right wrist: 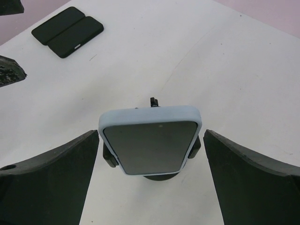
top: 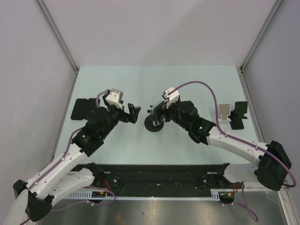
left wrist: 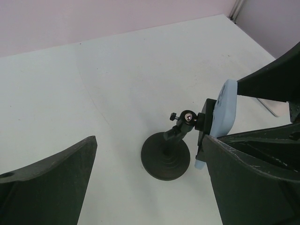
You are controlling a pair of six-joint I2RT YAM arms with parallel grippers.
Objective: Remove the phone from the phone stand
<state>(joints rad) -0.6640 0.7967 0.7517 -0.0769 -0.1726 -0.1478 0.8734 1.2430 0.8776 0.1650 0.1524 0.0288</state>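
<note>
The phone (right wrist: 151, 145), dark-screened in a light blue case, sits clamped in the black phone stand (left wrist: 165, 156) with a round base, mid-table. My right gripper (right wrist: 150, 183) is open, one finger on each side of the phone with gaps between. In the top view the right gripper (top: 157, 113) hangs over the stand (top: 153, 126). My left gripper (top: 135, 113) is open just left of the stand and holds nothing. In the left wrist view the left gripper (left wrist: 150, 187) faces the stand's base, with the phone (left wrist: 224, 112) edge-on at the right.
Two dark phones (top: 82, 109) lie flat side by side at the table's left, also in the right wrist view as dark phones (right wrist: 68, 31). Two more stands (top: 233, 115) are at the right. Grey walls enclose the table on three sides.
</note>
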